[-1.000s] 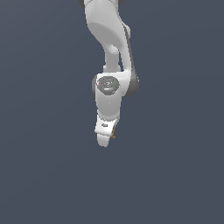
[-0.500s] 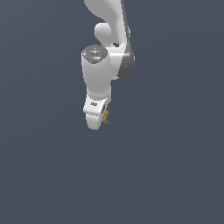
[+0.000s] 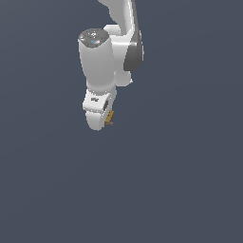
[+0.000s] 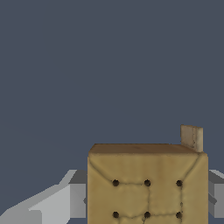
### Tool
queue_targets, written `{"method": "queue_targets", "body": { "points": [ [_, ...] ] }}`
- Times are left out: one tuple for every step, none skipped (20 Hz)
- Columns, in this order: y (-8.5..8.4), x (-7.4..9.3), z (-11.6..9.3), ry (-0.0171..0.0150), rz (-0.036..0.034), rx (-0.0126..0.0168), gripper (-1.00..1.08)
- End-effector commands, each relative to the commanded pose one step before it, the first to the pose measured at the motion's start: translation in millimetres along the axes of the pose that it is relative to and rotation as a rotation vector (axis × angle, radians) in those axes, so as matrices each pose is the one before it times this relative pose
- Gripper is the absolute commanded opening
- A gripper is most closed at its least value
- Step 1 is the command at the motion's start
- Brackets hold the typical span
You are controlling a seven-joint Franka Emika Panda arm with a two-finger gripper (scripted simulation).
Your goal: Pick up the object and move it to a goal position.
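Note:
The object is a small tan block with dark dots and faint seams. In the wrist view the block (image 4: 146, 188) fills the space between my two grey fingers (image 4: 65, 197), which press on its two sides. In the exterior view only a sliver of the block (image 3: 110, 117) shows beside the white hand, held up off the ground. My gripper (image 3: 104, 121) is shut on the block; in the wrist view the gripper (image 4: 148, 199) is centred on it. No goal marker shows in either view.
The white arm (image 3: 102, 61) comes down from the exterior view's top. Around it is only a plain dark grey-blue background.
The arm has risen and swung toward the exterior view's left, and looks larger. The tan block has come along in the shut gripper.

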State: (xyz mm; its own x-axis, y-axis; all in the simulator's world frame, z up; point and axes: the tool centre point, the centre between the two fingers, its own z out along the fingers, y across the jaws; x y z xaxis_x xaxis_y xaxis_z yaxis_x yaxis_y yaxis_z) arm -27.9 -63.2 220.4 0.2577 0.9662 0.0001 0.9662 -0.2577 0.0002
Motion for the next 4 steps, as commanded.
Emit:
{"method": "queue_targets", "body": {
  "points": [
    [-0.83, -1.61, -3.55, 0.00025, -0.00059, 0.00023, -1.00],
    [0.17, -0.13, -0.23, 0.00000, 0.00000, 0.00000, -1.00],
    [0.31, 0.09, 0.20, 0.00000, 0.00000, 0.00000, -1.00],
    [0.13, 0.07, 0.14, 0.00000, 0.00000, 0.00000, -1.00]
  ]
}}
